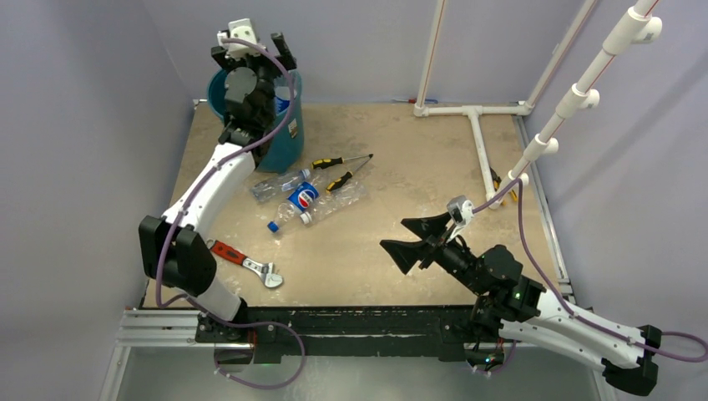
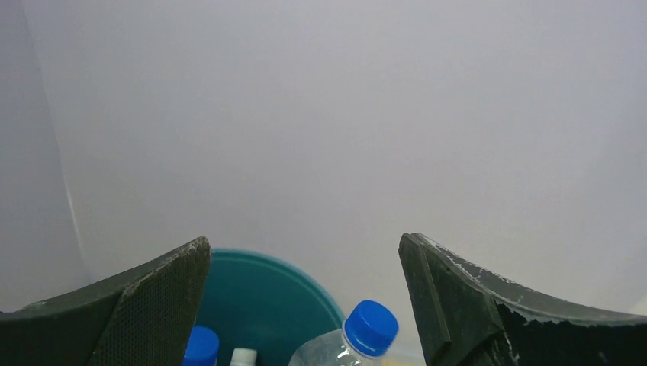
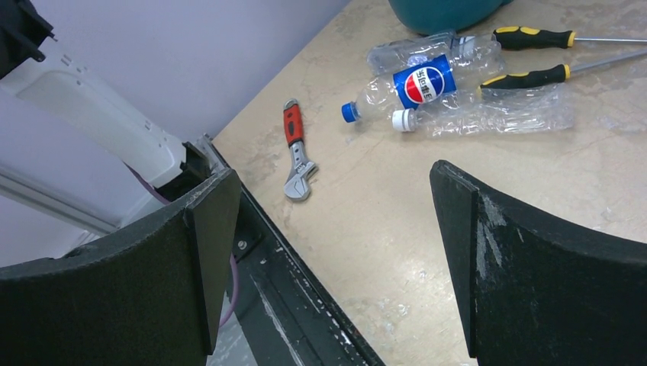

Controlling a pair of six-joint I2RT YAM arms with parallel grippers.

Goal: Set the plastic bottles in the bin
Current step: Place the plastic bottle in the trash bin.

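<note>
While the left gripper (image 1: 250, 50) hung over the round teal plastic bin (image 1: 288, 138) at the far-left of the table (image 1: 417, 150), the top view showed three clear plastic bottles (image 1: 305, 196) lying just beside the bin, against two yellow-and-black screwdrivers (image 1: 342, 170). The right gripper (image 1: 402, 236) sat mid-table, well apart from them.

Left wrist view: jaws wide, nothing between them. Blue-capped bottles (image 2: 370, 328) were already inside the bin below.

Right wrist view: claw spread, empty, aimed toward the pile. A red-handled wrench (image 3: 296, 152) lay off to one side.

Risks: a pinch on the pile could drag a screwdriver along, since they touched. The thin, crushed bottles could squirt out of a grip. The tallest bottle in the bin looked high enough to snag the left claw.
</note>
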